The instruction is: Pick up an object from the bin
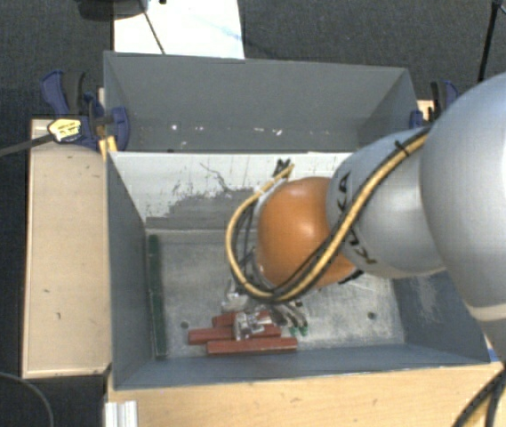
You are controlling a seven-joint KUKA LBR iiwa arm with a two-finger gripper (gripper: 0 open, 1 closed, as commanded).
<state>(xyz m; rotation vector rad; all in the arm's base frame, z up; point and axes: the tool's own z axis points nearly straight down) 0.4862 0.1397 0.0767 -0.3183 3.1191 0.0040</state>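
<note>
Lying directly under jaws: red-brown sticks (235, 346) at bin (253, 105) near wall.

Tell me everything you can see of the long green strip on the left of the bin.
The green strip is long, thin, straight and dark green; its material is unclear. It lies flat on the bin floor, along the foot of the left wall. Nothing else touches it: the red-brown bars and the gripper are well to its right.
</note>
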